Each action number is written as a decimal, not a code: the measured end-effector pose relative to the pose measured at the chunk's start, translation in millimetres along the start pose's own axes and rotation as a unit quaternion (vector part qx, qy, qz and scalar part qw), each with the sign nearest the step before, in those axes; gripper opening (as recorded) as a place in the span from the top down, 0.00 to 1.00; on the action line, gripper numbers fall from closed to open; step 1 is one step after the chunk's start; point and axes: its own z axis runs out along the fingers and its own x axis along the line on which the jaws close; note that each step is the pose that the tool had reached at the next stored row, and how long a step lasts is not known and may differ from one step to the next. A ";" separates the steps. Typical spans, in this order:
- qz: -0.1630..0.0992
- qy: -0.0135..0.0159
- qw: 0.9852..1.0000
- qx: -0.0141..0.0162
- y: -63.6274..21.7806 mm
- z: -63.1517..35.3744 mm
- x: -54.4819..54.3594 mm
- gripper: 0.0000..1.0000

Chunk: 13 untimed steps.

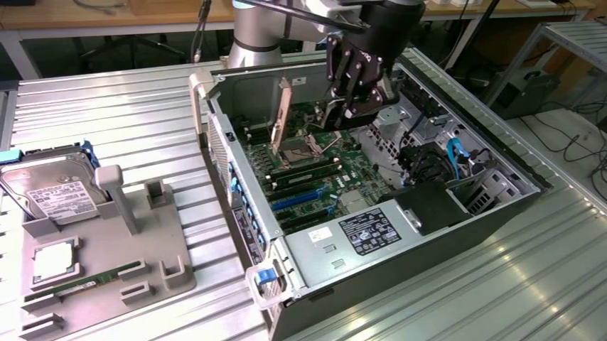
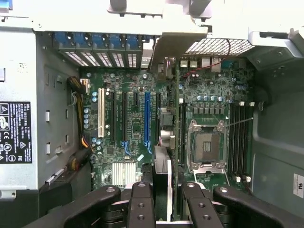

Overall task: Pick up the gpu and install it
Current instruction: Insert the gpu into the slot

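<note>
Fixture tray (image 1: 142, 284): memory stick (image 1: 90, 278) and hard drive (image 1: 52, 188) slotted for easy picking. Open computer case (image 1: 474, 213): laid on its side, motherboard (image 1: 323, 177) facing up. Gripper (image 1: 353, 106), clamped on the gpu (image 2: 166, 142): card held edge-down, bracket toward the rear slots, hanging above the expansion slots (image 2: 126, 118).

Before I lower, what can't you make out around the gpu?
- Wrist view: the slot under the gpu; the card, edge-on in the claw, covers it.
- Exterior view: the gpu's lower edge, behind the claw.
- Either view: whether the card touches the motherboard.
</note>
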 end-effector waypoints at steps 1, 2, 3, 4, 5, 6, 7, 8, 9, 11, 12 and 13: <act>0.000 0.000 1.000 0.001 0.3 0.9 0.0 0.73; 0.000 0.000 1.000 0.004 1.1 1.8 0.1 0.73; 0.000 0.000 1.000 0.006 2.0 2.8 0.2 0.73; 0.000 0.000 1.000 0.007 3.3 4.0 0.2 0.73; 0.000 0.000 1.000 0.008 4.5 5.3 0.3 0.73; 0.000 0.000 1.000 0.008 5.2 7.0 0.4 0.73; 0.000 0.000 1.000 0.008 6.0 8.9 0.5 0.73; 0.000 0.000 1.000 0.008 6.6 10.9 0.6 0.73; 0.000 0.000 1.000 0.008 7.0 12.6 0.7 0.73; -0.001 0.000 1.000 0.008 7.0 16.7 1.0 0.73; 0.000 0.000 1.000 0.008 7.9 18.5 1.2 0.73; 0.000 0.000 1.000 0.008 8.4 21.0 1.3 0.73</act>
